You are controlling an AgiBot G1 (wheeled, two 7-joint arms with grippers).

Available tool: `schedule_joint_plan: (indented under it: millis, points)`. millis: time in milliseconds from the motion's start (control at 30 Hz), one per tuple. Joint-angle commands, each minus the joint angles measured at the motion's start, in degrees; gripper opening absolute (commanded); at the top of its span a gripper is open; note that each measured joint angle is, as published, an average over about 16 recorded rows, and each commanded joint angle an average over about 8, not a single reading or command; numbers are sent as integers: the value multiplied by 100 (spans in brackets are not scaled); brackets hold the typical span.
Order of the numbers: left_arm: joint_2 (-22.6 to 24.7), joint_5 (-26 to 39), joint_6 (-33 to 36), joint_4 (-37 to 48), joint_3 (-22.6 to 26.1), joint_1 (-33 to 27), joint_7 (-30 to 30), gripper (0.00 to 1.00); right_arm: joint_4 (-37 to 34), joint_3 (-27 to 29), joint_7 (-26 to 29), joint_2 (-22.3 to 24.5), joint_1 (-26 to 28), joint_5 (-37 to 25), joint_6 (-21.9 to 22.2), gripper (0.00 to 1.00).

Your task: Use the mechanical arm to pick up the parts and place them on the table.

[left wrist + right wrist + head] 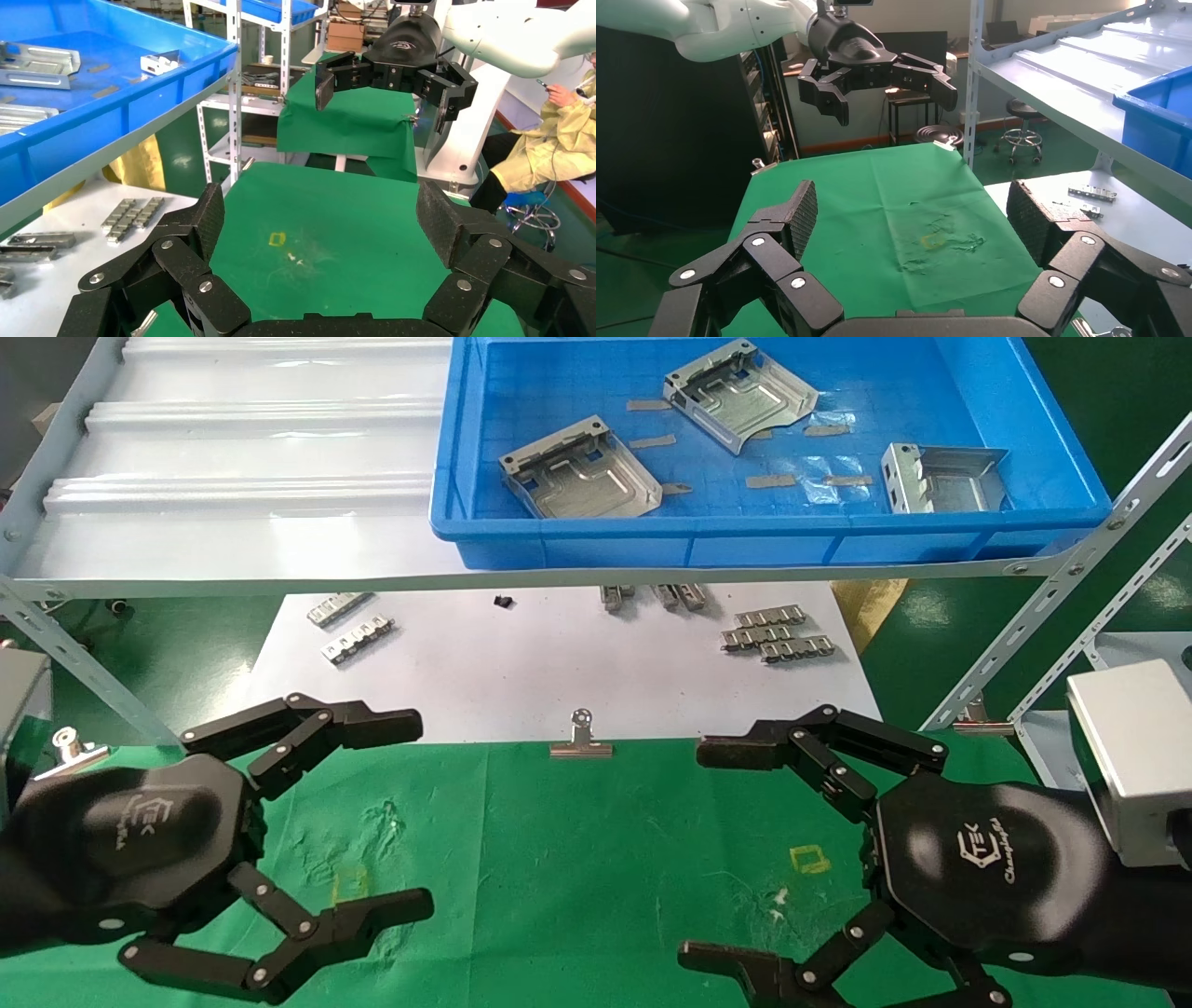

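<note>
Both claws, the left gripper (410, 812) and right gripper (708, 850), hang wide open and empty over the table (577, 877). Nothing is picked up yet. I think one must next reach up to the parts (582, 467) in the blue tray (773, 547).

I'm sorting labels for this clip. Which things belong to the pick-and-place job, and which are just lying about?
Job:
- three metal plates in the blue tray
- green table
- left gripper, open
- right gripper, open

Lying about:
- ridged strips
- binder clip
- white sheet

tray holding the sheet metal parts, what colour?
Blue. The tray sits on the shelf with three silvery parts inside; clearest in the head view.
</note>
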Motion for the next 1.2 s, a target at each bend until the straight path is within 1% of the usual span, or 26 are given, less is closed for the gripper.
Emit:
schedule_joint_plan:
  millis: [33, 933, 967, 1200]
  points:
    - [0, 0, 0, 0, 0, 0, 0, 100, 0, 0, 0, 0, 0, 0, 0, 100]
    - [0, 0, 0, 0, 0, 0, 0, 100, 0, 0, 0, 0, 0, 0, 0, 100]
    - [0, 0, 0, 0, 0, 0, 0, 93, 0, 0, 0, 0, 0, 0, 0, 100]
    - [0, 0, 0, 0, 0, 0, 0, 6, 0, 0, 0, 0, 0, 0, 0, 100]
